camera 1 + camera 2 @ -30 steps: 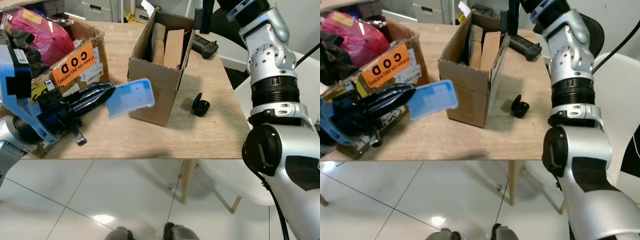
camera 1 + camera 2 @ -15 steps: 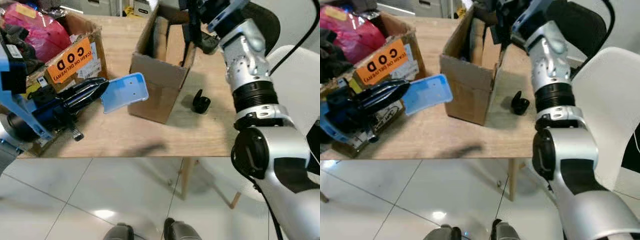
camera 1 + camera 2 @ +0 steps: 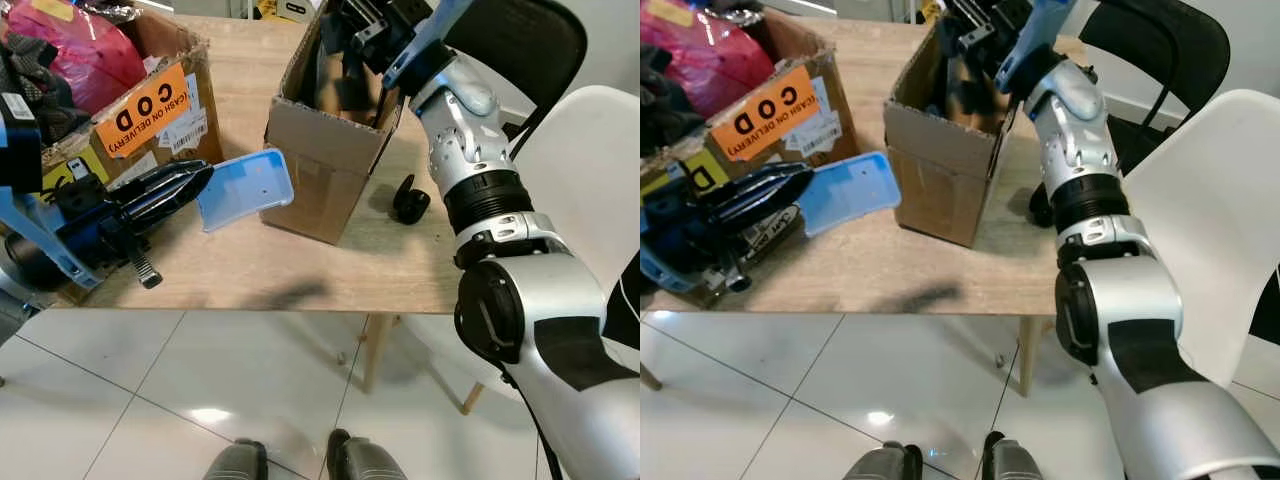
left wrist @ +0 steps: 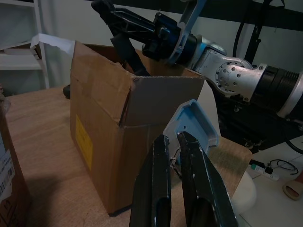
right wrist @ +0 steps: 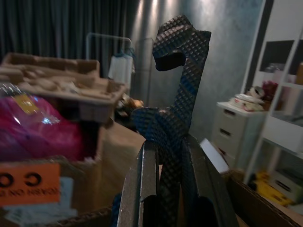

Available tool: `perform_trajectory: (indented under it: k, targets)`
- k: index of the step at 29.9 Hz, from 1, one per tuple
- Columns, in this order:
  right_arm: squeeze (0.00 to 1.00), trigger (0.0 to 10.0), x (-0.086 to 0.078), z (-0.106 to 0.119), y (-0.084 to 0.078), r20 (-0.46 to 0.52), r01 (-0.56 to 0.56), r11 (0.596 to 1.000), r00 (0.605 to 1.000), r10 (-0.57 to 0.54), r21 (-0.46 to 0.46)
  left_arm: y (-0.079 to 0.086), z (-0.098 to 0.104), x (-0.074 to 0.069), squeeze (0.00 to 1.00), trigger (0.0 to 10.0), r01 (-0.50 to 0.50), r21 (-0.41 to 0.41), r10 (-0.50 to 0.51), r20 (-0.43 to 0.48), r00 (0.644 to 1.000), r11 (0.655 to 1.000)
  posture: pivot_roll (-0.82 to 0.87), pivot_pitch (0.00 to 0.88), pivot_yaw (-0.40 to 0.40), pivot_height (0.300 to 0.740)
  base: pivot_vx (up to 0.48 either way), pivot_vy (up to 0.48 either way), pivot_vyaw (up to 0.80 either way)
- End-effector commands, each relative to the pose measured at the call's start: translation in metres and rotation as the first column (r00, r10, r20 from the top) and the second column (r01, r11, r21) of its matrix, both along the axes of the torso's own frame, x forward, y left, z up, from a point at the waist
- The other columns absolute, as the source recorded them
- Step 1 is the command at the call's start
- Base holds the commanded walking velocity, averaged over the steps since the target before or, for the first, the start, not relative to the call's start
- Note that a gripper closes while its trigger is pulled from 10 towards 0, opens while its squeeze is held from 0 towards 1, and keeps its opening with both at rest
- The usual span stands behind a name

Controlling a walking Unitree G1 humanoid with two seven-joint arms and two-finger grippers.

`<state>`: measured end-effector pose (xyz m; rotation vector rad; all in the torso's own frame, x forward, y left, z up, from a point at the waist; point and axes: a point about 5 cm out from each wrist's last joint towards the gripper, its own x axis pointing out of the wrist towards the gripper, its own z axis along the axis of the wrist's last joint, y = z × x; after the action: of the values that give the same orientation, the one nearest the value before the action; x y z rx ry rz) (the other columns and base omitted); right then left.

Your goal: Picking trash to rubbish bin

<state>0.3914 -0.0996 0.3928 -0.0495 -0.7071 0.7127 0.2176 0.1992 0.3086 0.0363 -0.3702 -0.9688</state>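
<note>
Since a second ago the right gripper [image 5: 163,189] has swung from above the table's far edge to over the open brown cardboard box [image 3: 325,165], its fingers pinching a dark textured foam piece [image 5: 176,90] above the box opening. Left gripper [image 4: 173,156] hovers beside the box over the wooden table [image 3: 300,270], its fingers pressed on a light blue plastic lid [image 3: 245,188]. A small black object [image 3: 410,200] lies right of the box.
</note>
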Motion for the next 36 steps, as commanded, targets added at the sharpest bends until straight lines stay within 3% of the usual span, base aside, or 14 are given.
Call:
perform_trajectory:
  k: [1, 2, 4, 11, 12, 13, 14, 15, 29, 31, 34, 36]
  targets:
    - [0.00, 10.0, 0.007, -0.018, -0.005, -0.074, 0.031, 0.999, 0.997, -0.033, -0.025, -0.002, 0.003, -0.004, 0.00, 10.0, 0.009, 0.033, -0.009, 0.012, 1.000, 0.999, 0.12, 0.291, -0.035, 0.740, 0.000, 0.000, 0.00]
    - [0.81, 10.0, 0.008, -0.015, -0.010, -0.083, 0.042, 0.999, 0.996, -0.042, 0.002, -0.003, 0.003, -0.003, 0.00, 10.0, 0.016, 0.030, -0.017, 0.011, 1.000, 0.999, 0.12, 0.287, -0.033, 0.740, 0.000, 0.000, 0.00]
    - [1.00, 10.0, 0.007, -0.010, -0.014, -0.076, 0.035, 0.999, 0.997, -0.031, 0.040, -0.003, 0.002, -0.002, 0.00, 10.0, 0.020, 0.029, -0.021, 0.011, 1.000, 0.999, 0.12, 0.287, -0.033, 0.740, 0.000, 0.000, 0.00]
    - [0.98, 10.0, 0.003, 0.003, -0.018, -0.027, 0.003, 0.993, 1.000, 0.000, 0.121, -0.004, 0.003, -0.001, 0.00, 10.0, 0.023, 0.028, -0.024, 0.016, 1.000, 0.999, 0.11, 0.271, -0.028, 0.740, 0.000, 0.000, 0.00]
    - [0.57, 10.0, 0.002, 0.006, -0.019, -0.019, -0.004, 0.991, 1.000, 0.006, 0.131, -0.004, 0.004, -0.001, 0.00, 10.0, 0.024, 0.029, -0.024, 0.017, 1.000, 0.999, 0.11, 0.269, -0.027, 0.740, 0.000, 0.000, 0.00]
    - [0.31, 10.0, 0.001, 0.009, -0.020, -0.011, -0.012, 0.990, 1.000, 0.013, 0.141, -0.004, 0.004, 0.000, 0.00, 10.0, 0.023, 0.029, -0.024, 0.019, 1.000, 0.999, 0.11, 0.265, -0.027, 0.740, 0.000, 0.000, 0.00]
    - [0.24, 10.0, 0.000, 0.012, -0.021, -0.006, -0.017, 0.989, 1.000, 0.018, 0.148, -0.004, 0.004, 0.000, 0.00, 10.0, 0.023, 0.029, -0.024, 0.021, 0.999, 0.999, 0.11, 0.265, -0.027, 0.740, 0.000, 0.000, 0.00]
    - [0.00, 10.0, -0.001, 0.014, -0.021, -0.001, -0.019, 0.988, 1.000, 0.019, 0.151, -0.004, 0.005, 0.000, 0.00, 10.0, 0.024, 0.029, -0.025, 0.023, 0.999, 0.999, 0.11, 0.263, -0.028, 0.740, 0.000, 0.000, 0.00]
    - [0.00, 10.0, -0.010, 0.037, -0.028, 0.073, -0.050, 0.990, 0.997, 0.040, 0.130, -0.006, 0.010, 0.005, 0.00, 10.0, 0.023, -0.017, -0.022, 0.072, 0.997, 1.000, 0.09, 0.227, -0.038, 0.740, 0.000, 0.000, 0.00]
    - [0.00, 10.0, -0.015, 0.045, -0.029, 0.097, -0.133, 0.976, 0.988, 0.118, 0.173, -0.007, 0.012, 0.005, 0.00, 10.0, 0.030, -0.030, -0.027, 0.086, 0.996, 0.999, 0.08, 0.217, -0.040, 0.740, 0.000, 0.000, 0.00]
    - [0.00, 10.0, -0.017, 0.047, -0.030, 0.108, -0.171, 0.967, 0.982, 0.152, 0.189, -0.007, 0.012, 0.006, 0.00, 10.0, 0.031, -0.036, -0.028, 0.091, 0.995, 0.999, 0.08, 0.214, -0.040, 0.740, 0.000, 0.000, 0.00]
    - [0.00, 10.0, -0.026, 0.050, -0.030, 0.131, -0.320, 0.927, 0.945, 0.299, 0.196, -0.008, 0.014, 0.008, 0.00, 10.0, 0.031, -0.052, -0.025, 0.104, 0.994, 0.998, 0.08, 0.206, -0.043, 0.740, 0.000, 0.000, 0.00]
